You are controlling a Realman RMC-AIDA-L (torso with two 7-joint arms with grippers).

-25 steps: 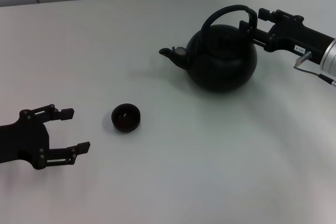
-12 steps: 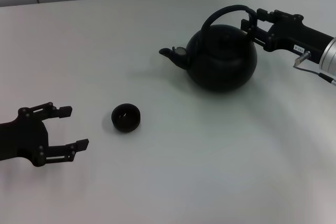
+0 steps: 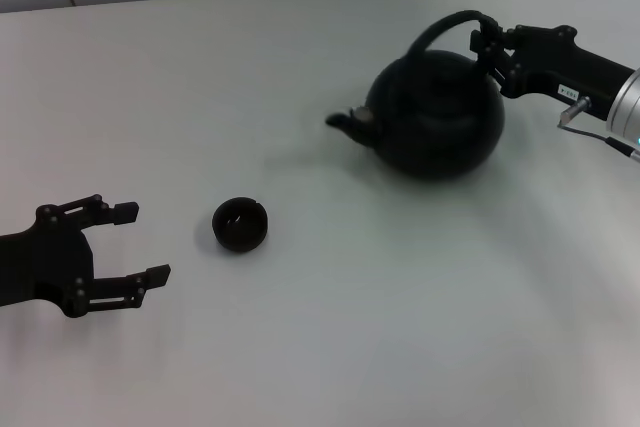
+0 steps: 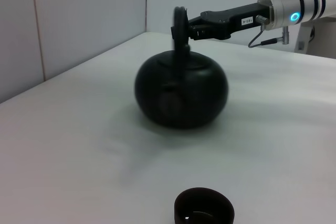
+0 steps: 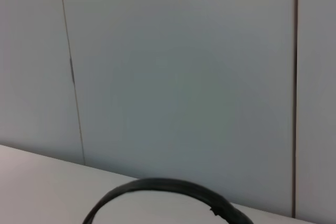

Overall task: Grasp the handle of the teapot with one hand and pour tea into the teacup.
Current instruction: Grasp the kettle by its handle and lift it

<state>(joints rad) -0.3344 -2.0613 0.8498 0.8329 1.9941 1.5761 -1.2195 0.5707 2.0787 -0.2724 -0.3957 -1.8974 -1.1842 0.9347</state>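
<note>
The right tool [image 3: 486, 45] is clamped on the teapot's [image 3: 437, 122] handle [image 3: 447, 25]; the pot looks heavy and rigid. The left tool [image 3: 125, 244] waits open near the teacup [image 3: 240, 224].

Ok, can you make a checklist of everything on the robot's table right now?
Surface: white table, bare apart from the job's things.
Teapot: black, spout toward the cup; hoop handle up.
Cup: small, dark, upright, standing well apart from the teapot.
Clutter: nothing seen.
Right gripper: shut on the handle's far end.
Left gripper: open, holding nothing, beside the cup without touching it.
Cables: thin cable looping off the right wrist.
Surroundings: pale panelled wall behind the table.
</note>
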